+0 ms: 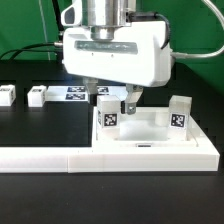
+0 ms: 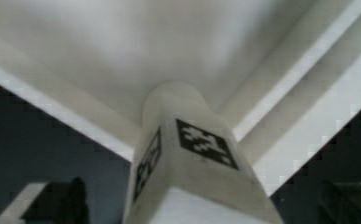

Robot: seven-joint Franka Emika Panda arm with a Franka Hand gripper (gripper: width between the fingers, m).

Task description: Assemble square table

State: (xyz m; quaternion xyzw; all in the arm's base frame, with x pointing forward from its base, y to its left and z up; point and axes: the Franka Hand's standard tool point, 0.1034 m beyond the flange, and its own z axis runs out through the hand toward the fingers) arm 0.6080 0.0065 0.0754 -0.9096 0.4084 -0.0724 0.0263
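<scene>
The white square tabletop [image 1: 150, 148] lies at the exterior view's lower right, underside up. One white tagged leg [image 1: 107, 115] stands upright at its near-left corner, and a second leg [image 1: 179, 114] stands at the right corner. My gripper [image 1: 112, 103] hangs over the first leg with a finger on each side. In the wrist view this leg [image 2: 195, 150] fills the middle above the tabletop [image 2: 177, 50]. The dark fingers [image 2: 52, 203] stand apart from its sides, so the gripper [image 2: 198, 205] is open. Two more legs [image 1: 7, 96] [image 1: 38, 96] lie loose at the left.
The long white L-shaped barrier [image 1: 50, 155] runs along the front and against the tabletop's right side. The marker board [image 1: 78, 93] lies flat behind the gripper. Green cloth hangs at the back.
</scene>
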